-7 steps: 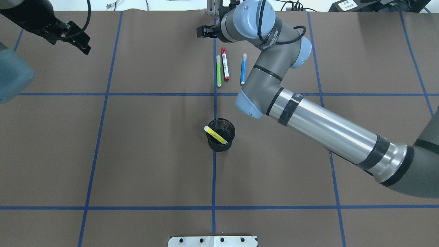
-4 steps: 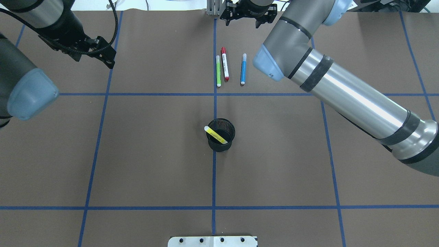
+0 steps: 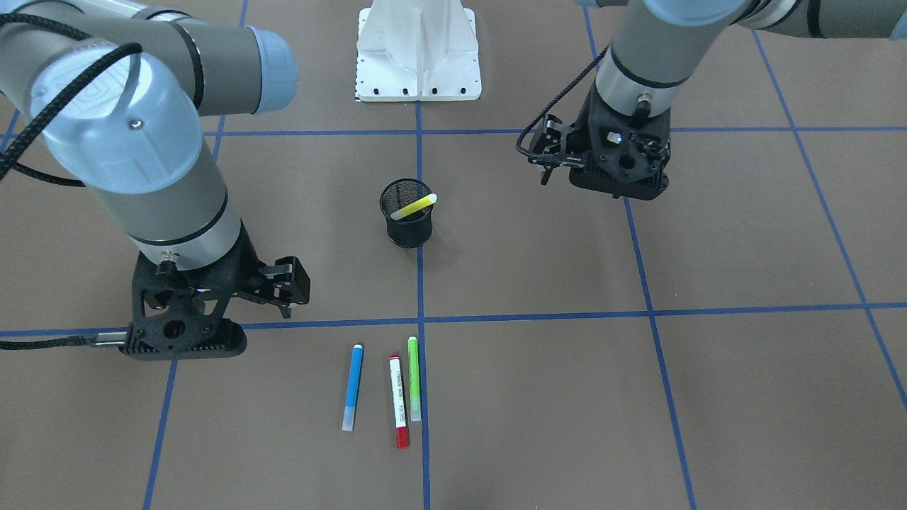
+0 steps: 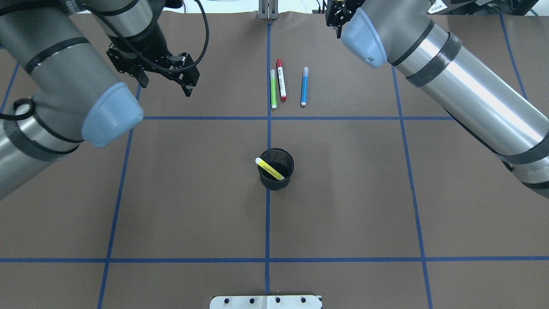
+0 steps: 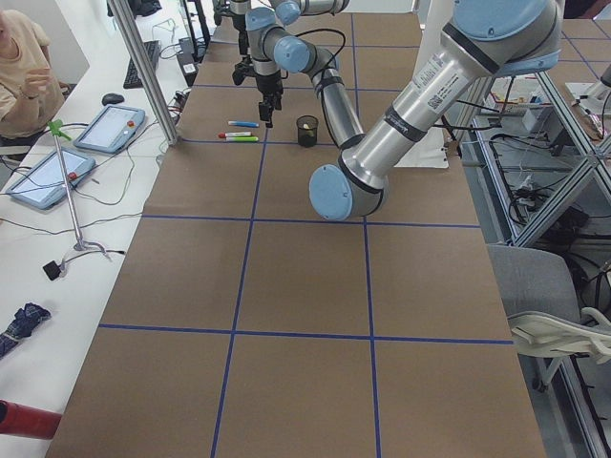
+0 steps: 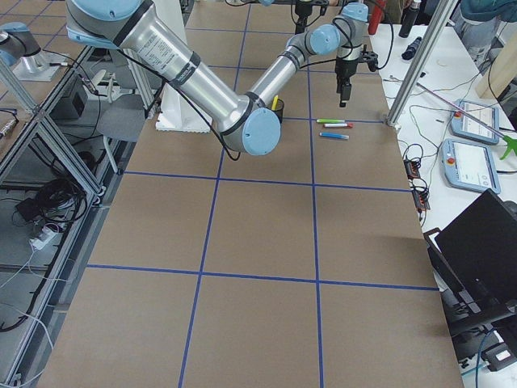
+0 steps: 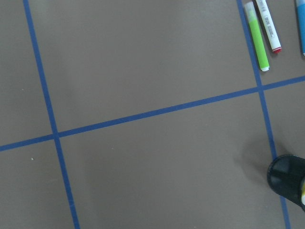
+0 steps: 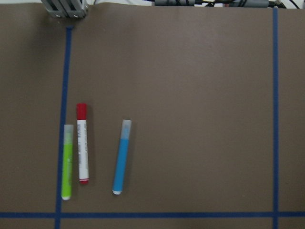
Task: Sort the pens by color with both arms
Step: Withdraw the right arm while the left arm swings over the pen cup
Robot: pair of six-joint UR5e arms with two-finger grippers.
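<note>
Three pens lie side by side on the far half of the table: a light green one, a white-barrelled one with red caps and a blue one. The right wrist view shows the green, the white-and-red and the blue. The yellow pen leans in the black mesh cup at the table's middle. My left gripper hovers left of the pens, open and empty. My right gripper hovers to the right of the pens, open and empty.
The white base stand sits at the robot's edge. A metal post stands at the far edge, behind the pens. Blue tape lines divide the brown table cover. An operator and tablets are beyond the far edge.
My left arm has swung in from the far left corner toward the pens. My right arm has pulled away from over the pens to the far right. The pens have not moved.
</note>
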